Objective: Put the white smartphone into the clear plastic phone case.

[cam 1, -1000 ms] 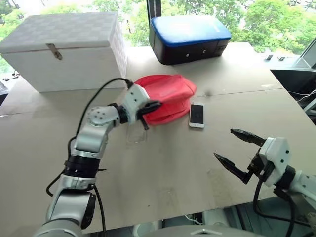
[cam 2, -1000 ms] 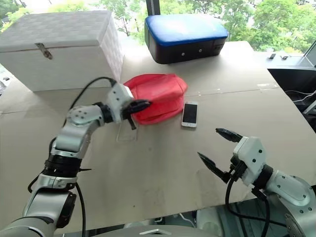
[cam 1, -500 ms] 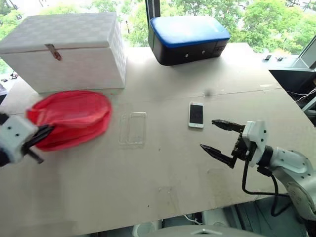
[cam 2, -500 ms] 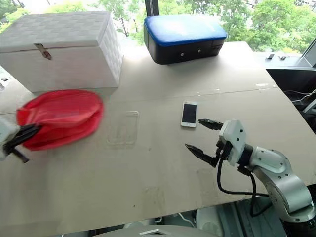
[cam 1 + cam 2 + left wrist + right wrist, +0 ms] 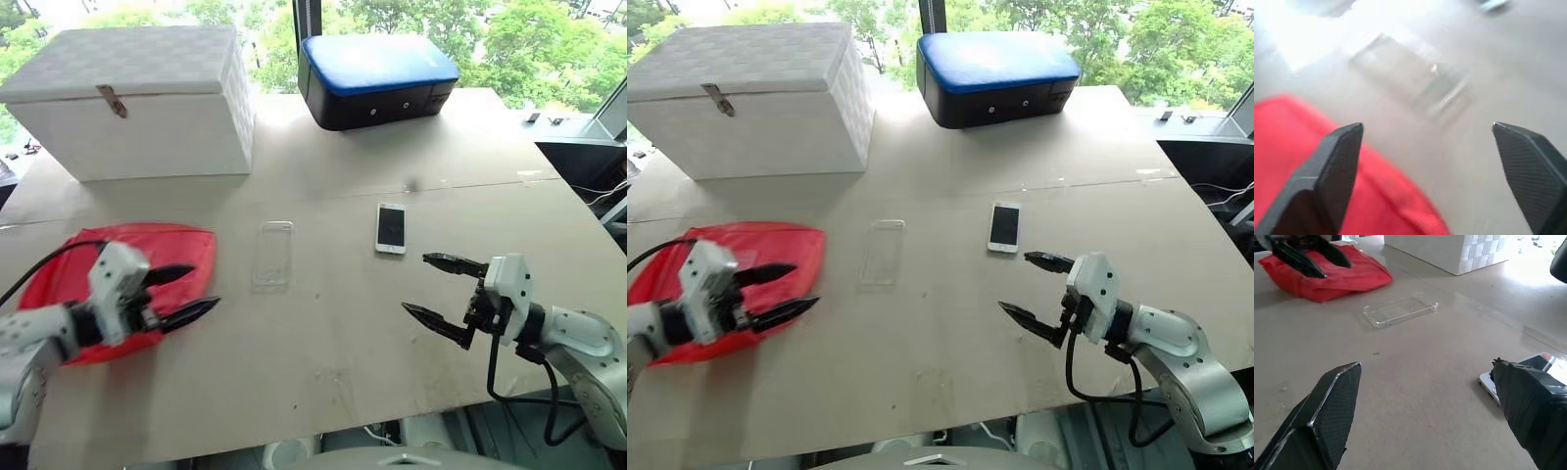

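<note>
Two sets of jaws, both spread wide and empty. The clear plastic phone case (image 5: 272, 254) lies flat on the surface (image 5: 323, 333), my landmark. The white smartphone (image 5: 390, 227) rests screen-up to its right, apart from it. My left gripper (image 5: 184, 294) hovers over the red pouch (image 5: 69, 269) left of the case. My right gripper (image 5: 439, 290) hangs right of the case, near the phone.

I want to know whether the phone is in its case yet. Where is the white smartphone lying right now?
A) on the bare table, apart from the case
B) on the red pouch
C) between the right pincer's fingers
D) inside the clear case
A: the white smartphone lies flat on the table, with bare tabletop between it and the empty clear plastic phone case.
</note>
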`<state>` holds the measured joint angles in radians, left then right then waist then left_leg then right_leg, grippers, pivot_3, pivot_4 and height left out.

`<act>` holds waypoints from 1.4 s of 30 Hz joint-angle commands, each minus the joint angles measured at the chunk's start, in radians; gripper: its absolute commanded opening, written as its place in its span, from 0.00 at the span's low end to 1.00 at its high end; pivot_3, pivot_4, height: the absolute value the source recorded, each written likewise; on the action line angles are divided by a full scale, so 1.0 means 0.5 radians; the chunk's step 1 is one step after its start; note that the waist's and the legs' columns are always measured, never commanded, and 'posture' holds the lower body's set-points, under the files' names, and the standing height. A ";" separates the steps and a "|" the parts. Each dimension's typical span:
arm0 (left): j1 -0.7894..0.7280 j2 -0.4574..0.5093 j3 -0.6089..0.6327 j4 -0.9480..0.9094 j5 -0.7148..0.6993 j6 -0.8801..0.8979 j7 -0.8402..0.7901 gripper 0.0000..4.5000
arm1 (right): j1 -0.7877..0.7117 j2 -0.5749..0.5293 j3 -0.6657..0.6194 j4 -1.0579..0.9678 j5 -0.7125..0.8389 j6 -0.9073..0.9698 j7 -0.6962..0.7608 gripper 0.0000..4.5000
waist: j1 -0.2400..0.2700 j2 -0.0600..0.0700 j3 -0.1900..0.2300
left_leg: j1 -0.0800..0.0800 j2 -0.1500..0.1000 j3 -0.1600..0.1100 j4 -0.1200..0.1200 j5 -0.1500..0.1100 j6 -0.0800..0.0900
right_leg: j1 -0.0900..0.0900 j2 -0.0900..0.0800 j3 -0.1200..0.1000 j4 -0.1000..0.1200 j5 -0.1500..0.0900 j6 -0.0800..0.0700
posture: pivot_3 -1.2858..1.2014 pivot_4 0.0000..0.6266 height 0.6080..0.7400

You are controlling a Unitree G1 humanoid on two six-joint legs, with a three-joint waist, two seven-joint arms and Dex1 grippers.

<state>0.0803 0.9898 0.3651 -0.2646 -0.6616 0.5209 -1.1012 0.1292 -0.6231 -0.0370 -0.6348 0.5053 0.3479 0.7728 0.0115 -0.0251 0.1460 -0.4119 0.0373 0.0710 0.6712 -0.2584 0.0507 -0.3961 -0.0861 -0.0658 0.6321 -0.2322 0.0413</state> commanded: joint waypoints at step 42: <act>-1.194 -0.173 -1.262 1.193 1.095 -0.936 -0.687 0.51 | 0.326 -0.120 -0.283 -0.400 0.095 0.021 -0.112 1.00 | 0.007 -0.002 -0.005 | 0.003 0.001 0.015 0.002 -0.006 0.008 | -0.003 0.011 0.016 0.002 0.000 0.002 | 0.52 0.24 0.96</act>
<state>-0.5146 0.8931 -0.2341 0.3150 -0.1477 0.0731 -1.3940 0.2850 -0.6866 -0.1555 -0.7869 0.5580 0.3831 0.7254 0.0151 -0.0261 0.1437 -0.4112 0.0378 0.0787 0.6727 -0.2612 0.0543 -0.3976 -0.0808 -0.0577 0.6331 -0.2324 0.0421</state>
